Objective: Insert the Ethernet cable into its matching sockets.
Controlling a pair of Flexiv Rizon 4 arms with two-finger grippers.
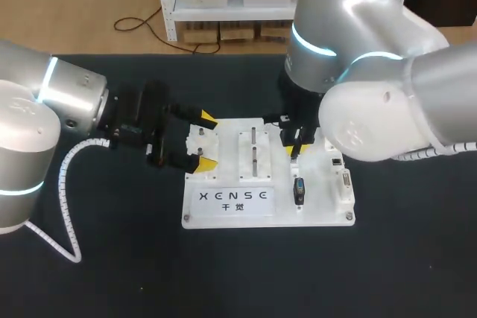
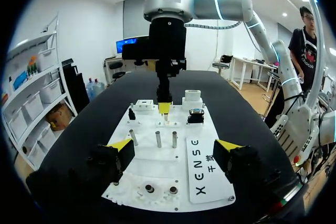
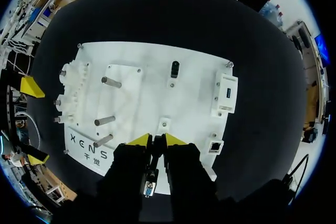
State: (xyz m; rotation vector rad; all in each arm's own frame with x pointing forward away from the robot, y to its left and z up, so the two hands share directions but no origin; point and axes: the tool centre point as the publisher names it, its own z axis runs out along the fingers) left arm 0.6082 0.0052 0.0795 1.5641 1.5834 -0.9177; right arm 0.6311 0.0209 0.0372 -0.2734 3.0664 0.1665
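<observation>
The white socket board point(image 1: 320, 212) lies in the middle of the black table. My right gripper point(image 1: 293, 147) hangs over the board's right half, its yellow tips close together and shut on a thin black Ethernet cable point(image 3: 156, 148) that runs up between the fingers. The Ethernet socket point(image 3: 215, 146) sits near the board's edge, off to one side of the right gripper point(image 3: 157, 140). My left gripper point(image 1: 208, 139) stands open at the board's left end, one finger on either side of a white block. From the left wrist, the right gripper point(image 2: 164, 107) points straight down at the board point(image 2: 157, 174).
Several metal pegs point(image 3: 107, 82) stand upright in the board's middle. A black plug point(image 1: 299, 191) stands in the board in front of the right gripper. Other white socket blocks point(image 1: 345, 184) line the right edge. Bare black table surrounds the board.
</observation>
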